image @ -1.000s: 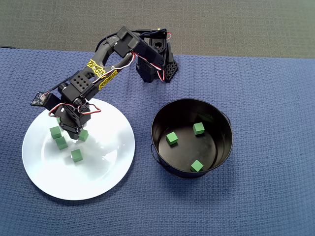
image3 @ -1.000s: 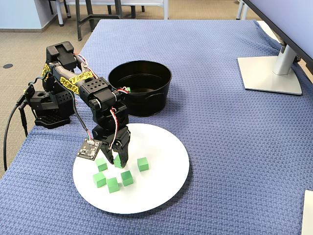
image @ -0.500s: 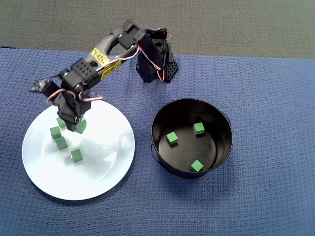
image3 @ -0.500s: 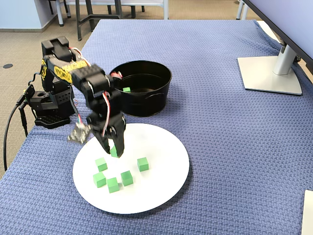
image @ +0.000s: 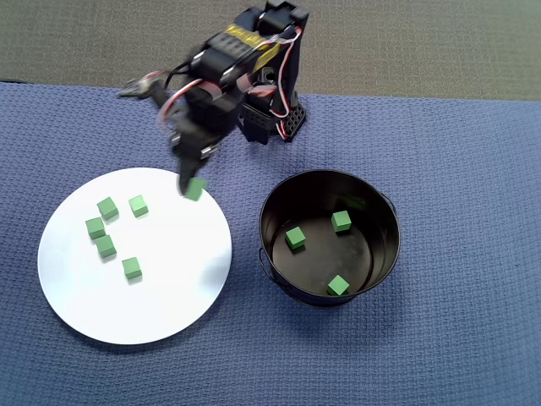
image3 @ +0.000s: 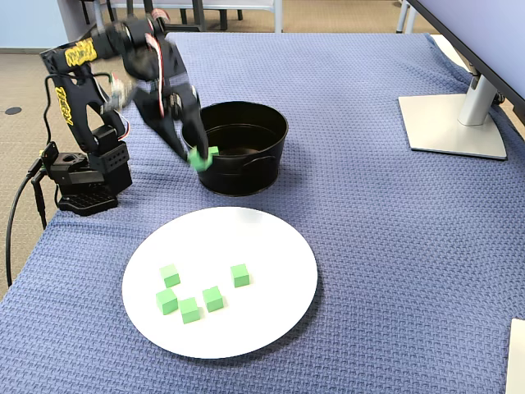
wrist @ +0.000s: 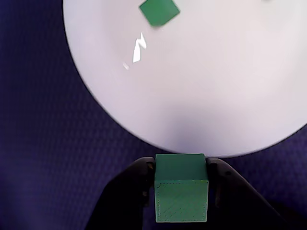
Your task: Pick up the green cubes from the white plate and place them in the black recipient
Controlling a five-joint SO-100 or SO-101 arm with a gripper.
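Blue woven cloth (image: 456,169) covers the table under me. From left in the overhead view, five green cubes (image: 106,245) lie on the white plate (image: 169,288), and my gripper (image: 191,188) hangs above the plate's right rim, jaws clamped on another green cube (wrist: 181,193). Rightmost stands the black pot (image: 385,254), holding three cubes.

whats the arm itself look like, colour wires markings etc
The arm is black plastic, built of boxy servo segments, with yellow tape bearing black markings on its links. Red and white wires loop along the joints. The gripper has two slim black fingers, and the base is a black block.
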